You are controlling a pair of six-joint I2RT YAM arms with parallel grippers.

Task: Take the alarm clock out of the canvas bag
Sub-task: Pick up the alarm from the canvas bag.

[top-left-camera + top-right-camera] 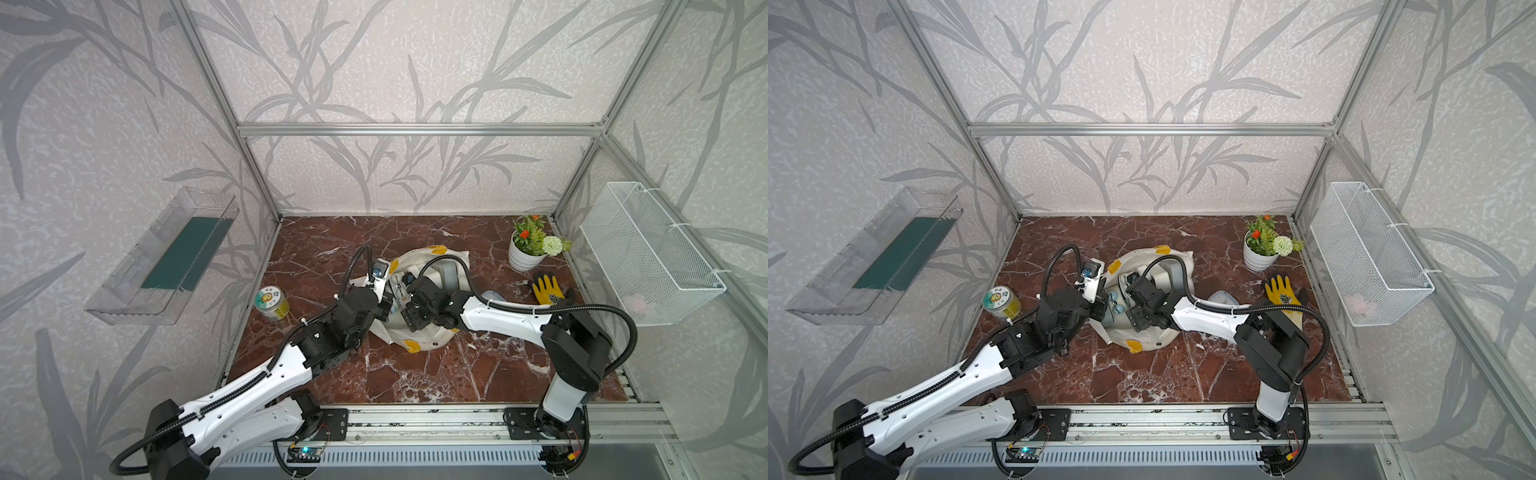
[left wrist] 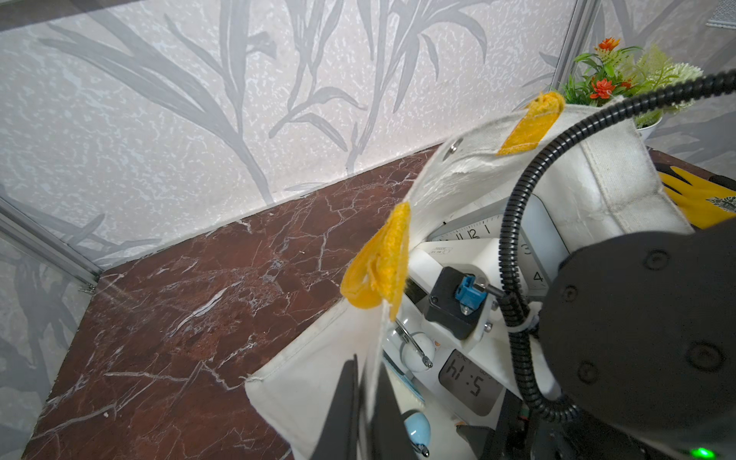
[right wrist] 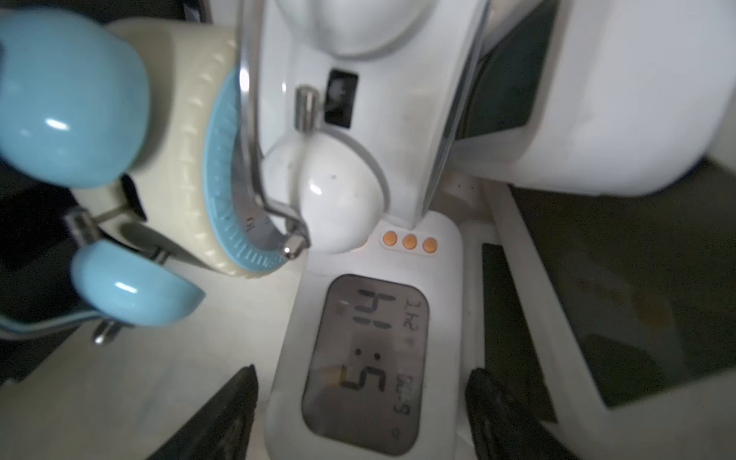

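- Canvas bag (image 1: 422, 334) (image 1: 1156, 334): cream-white cloth with yellow handle patches (image 2: 525, 123); sits at the centre of the red marbled table (image 1: 415, 374), mouth wide open, both arms reaching in.
- Inside the bag, a white digital alarm clock (image 3: 366, 358) with a grey display and three orange buttons, lying face up. Touching it, a white twin-bell clock (image 3: 338, 195); just beside that, a cream clock with blue bells (image 3: 187, 131).
- Left gripper (image 2: 366, 370): clamped on the bag's rim, cloth pinched between the fingers.
- Right gripper (image 3: 360, 398): jaws spread, one finger on each side of the digital alarm clock; contact impossible to tell.
- Reads "5:14" on the display, upside down from the left wrist; 11, 12, 1, 3 and 4 on a square analogue clock (image 2: 478, 235) deeper in the bag.
- Around the bag: a tin (image 1: 272, 303) at 9 o'clock, green-and-yellow label too small to read; a potted plant (image 1: 528, 249) at 2 o'clock; a yellow glove (image 1: 546, 289) at 3 o'clock.
- Clock faces legible only in the wrist views; in both top views, mostly covered by the arms. Tin visible only from above.
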